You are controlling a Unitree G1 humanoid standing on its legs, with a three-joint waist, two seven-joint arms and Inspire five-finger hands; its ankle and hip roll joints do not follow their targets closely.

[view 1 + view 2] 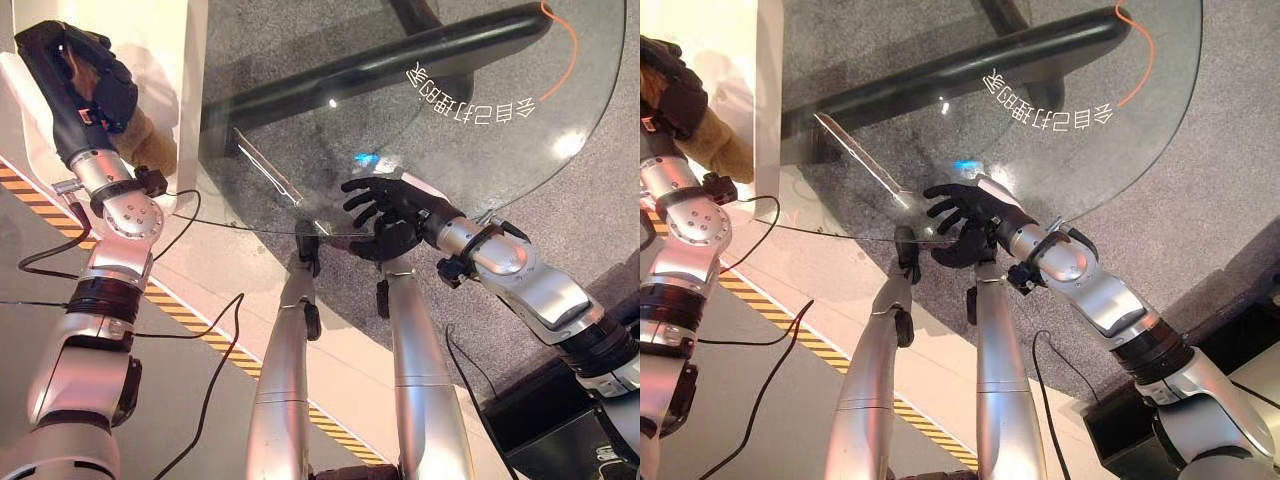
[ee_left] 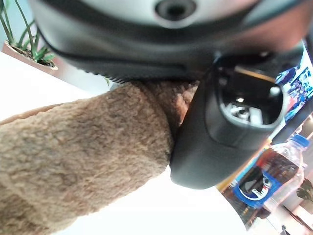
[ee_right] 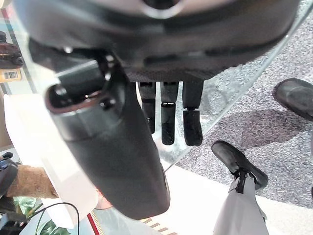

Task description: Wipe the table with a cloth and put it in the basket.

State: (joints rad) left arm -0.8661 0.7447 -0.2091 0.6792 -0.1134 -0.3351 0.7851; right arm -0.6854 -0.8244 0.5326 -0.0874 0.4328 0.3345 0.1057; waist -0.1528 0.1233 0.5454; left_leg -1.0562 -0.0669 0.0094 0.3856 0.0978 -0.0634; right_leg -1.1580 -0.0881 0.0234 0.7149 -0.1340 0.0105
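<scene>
A brown fuzzy cloth [image 2: 83, 156] hangs from my left hand [image 1: 85, 75], whose fingers and thumb [image 2: 230, 127] are curled round it. That hand is raised at the far left over a white surface [image 1: 170, 40], and the cloth [image 1: 150, 135] dangles just below it. The same cloth [image 3: 29, 181] appears in the right wrist view. My right hand [image 1: 390, 215] is open with its fingers [image 3: 171, 117] straight and spread. It lies at the near edge of the round glass table [image 1: 480, 160] and holds nothing.
A dark bar-shaped table base [image 1: 380, 65] shows through the glass. Yellow-black floor tape [image 1: 190, 320] runs diagonally below the white surface. A drink bottle [image 2: 274, 171] and a potted plant [image 2: 19, 34] stand beyond the left hand.
</scene>
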